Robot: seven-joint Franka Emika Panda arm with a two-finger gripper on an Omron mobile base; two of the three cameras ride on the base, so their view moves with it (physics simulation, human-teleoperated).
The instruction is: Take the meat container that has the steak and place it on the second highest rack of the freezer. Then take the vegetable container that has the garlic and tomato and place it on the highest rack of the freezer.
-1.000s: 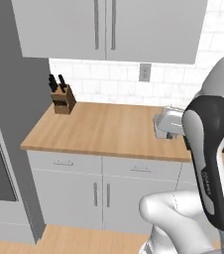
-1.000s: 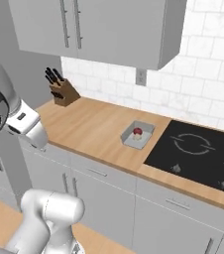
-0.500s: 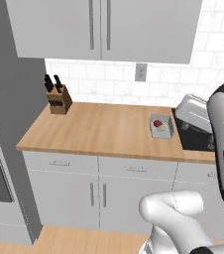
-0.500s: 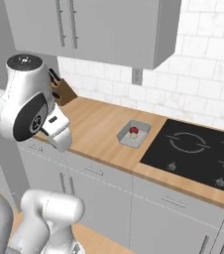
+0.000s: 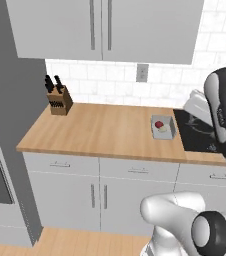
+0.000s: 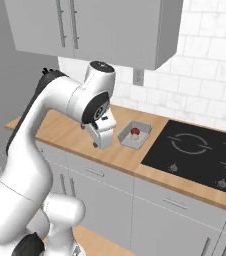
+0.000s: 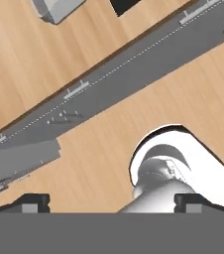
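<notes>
I see the vegetable container (image 5: 163, 127) on the wooden counter (image 5: 100, 132) just left of the black cooktop (image 6: 200, 152), the tomato (image 6: 134, 132) inside it, while my gripper (image 7: 111, 206) hangs apart over the counter's front edge, fingers spread wide, holding nothing.

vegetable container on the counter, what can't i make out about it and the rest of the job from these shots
- vegetable container: the tomato shows; garlic too small to tell in both base views.
- Hand view: that tray is cut off by the top edge.
- Freezer racks: the grey cabinet side in the left base view hides any interior.
</notes>
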